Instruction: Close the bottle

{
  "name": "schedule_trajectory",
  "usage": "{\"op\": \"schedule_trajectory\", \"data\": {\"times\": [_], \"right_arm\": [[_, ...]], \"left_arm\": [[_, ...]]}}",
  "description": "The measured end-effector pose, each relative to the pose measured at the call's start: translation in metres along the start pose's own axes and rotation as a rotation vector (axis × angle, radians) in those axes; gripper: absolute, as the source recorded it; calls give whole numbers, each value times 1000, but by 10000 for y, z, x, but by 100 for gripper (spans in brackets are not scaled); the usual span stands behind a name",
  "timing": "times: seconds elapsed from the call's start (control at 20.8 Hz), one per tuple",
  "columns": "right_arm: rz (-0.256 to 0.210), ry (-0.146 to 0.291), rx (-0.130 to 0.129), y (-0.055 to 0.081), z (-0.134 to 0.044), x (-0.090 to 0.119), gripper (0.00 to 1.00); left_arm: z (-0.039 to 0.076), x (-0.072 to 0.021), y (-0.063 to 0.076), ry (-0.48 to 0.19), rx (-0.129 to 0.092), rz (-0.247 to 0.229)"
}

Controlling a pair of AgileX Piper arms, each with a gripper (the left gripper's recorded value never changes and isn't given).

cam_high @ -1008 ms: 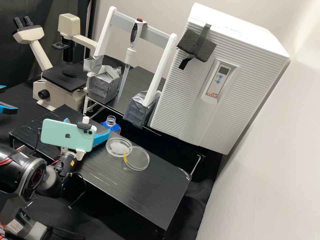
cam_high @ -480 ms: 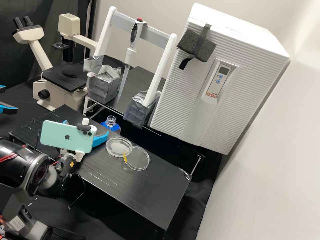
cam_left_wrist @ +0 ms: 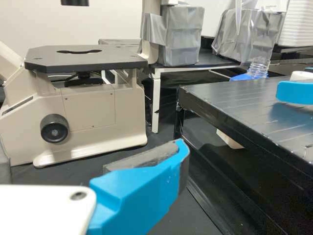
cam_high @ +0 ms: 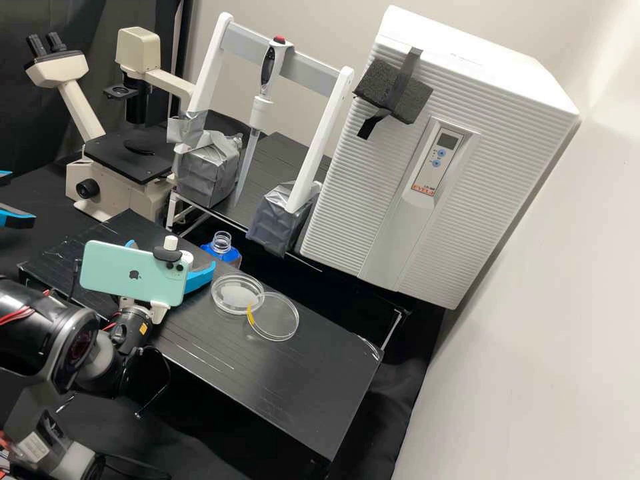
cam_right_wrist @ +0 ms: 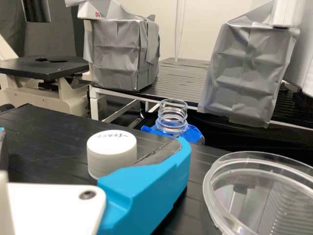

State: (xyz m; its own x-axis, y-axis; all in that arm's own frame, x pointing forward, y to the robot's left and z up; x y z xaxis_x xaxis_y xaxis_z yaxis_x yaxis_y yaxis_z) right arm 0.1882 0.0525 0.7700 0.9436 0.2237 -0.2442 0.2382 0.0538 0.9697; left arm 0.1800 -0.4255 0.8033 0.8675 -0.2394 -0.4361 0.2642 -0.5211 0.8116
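The right arm lies low over the left end of the raised black platform (cam_high: pixel 313 380). A mint phone (cam_high: pixel 127 272) clamped to its wrist hides most of the claw from above. The right gripper (cam_right_wrist: pixel 92 147) is closed around the white cap (cam_right_wrist: pixel 111 152), which stands on the platform; whether a pad touches it is unclear. The uncapped bottle (cam_right_wrist: pixel 173 120) stands upright just past the platform's far edge, which hides its base. The left gripper (cam_high: pixel 10 197), cut off beside the microscope (cam_left_wrist: pixel 73 98), has its fingers apart and empty.
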Motion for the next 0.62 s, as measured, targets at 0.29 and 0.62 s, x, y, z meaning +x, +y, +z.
{"op": "schedule_trajectory", "data": {"times": [0.29,0.62], "right_arm": [[0,0,8,0,0,0,0],[0,0,8,0,0,0,0]], "left_arm": [[0,0,0,0,0,0],[0,0,0,0,0,0]]}}
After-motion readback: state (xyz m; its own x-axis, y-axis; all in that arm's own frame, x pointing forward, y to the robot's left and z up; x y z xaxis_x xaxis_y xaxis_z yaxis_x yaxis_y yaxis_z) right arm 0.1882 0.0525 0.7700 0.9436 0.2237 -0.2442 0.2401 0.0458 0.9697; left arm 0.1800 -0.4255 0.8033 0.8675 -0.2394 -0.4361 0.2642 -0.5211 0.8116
